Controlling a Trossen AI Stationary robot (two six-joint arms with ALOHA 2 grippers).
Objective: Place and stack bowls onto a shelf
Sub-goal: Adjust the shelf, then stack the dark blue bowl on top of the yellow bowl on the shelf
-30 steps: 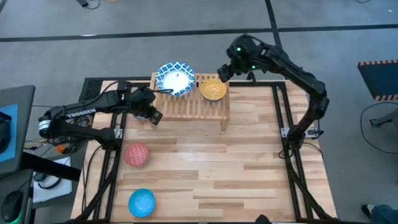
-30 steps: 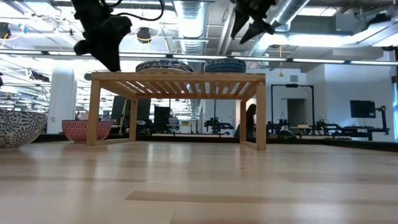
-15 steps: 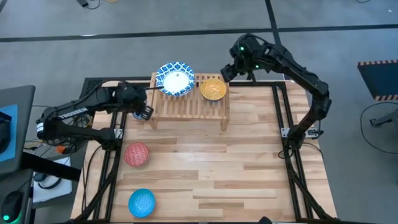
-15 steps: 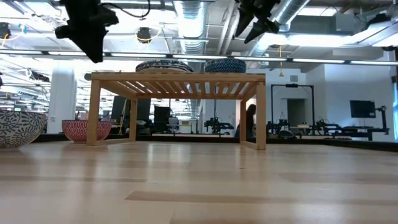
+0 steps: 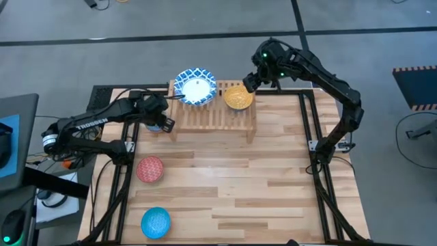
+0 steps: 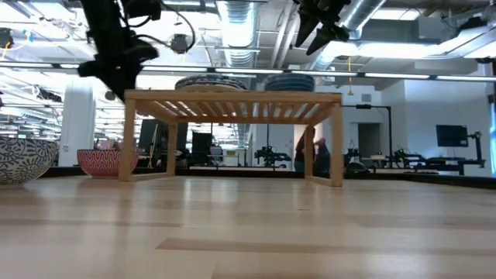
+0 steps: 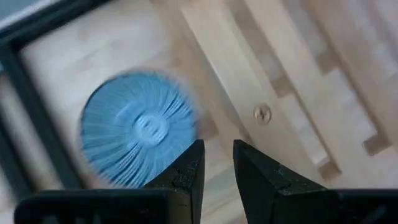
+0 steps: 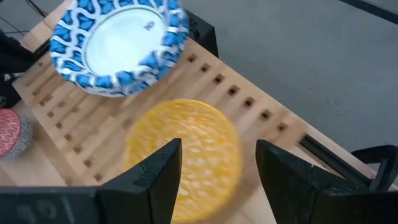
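From above, the low light-wood slatted shelf (image 5: 212, 113) stands at the far edge of the plank tabletop (image 5: 273, 184), left of its middle. On the shelf's far side sit a large white bowl with a blue-patterned rim (image 5: 195, 86) toward the left end and a small yellow bowl (image 5: 237, 98) at the right end. The right gripper (image 5: 250, 83) hovers just beside the yellow bowl, past the shelf's far right corner. The left gripper (image 5: 164, 124) is low at the shelf's left end. A small red patterned bowl (image 5: 150, 169) lies by the tabletop's left edge, and a small bright blue bowl (image 5: 156, 221) near its near left corner.

At table height, the shelf (image 6: 232, 101) carries two bowl rims on top, the left arm hangs at its left end, and the right gripper (image 6: 319, 29) is raised clear above its right end. The red bowl (image 6: 97, 161) and a larger blue-patterned bowl (image 6: 23, 159) sit at the left.

The left wrist camera looks down on a small grey-blue ribbed bowl (image 7: 138, 137) on the tabletop just beside the shelf's leg (image 7: 249, 106); the left fingers (image 7: 186, 177) stand only a narrow slot apart, empty.

The right wrist camera shows the fingers (image 8: 163, 168) spread wide and empty over the yellow bowl (image 8: 183, 152), the white bowl (image 8: 118, 46) beyond.

The grey-blue bowl looks like the next pick. The left jaws would need to widen, straddle one rim wall on the side away from the leg, and lift straight up so the shelf is not nudged.
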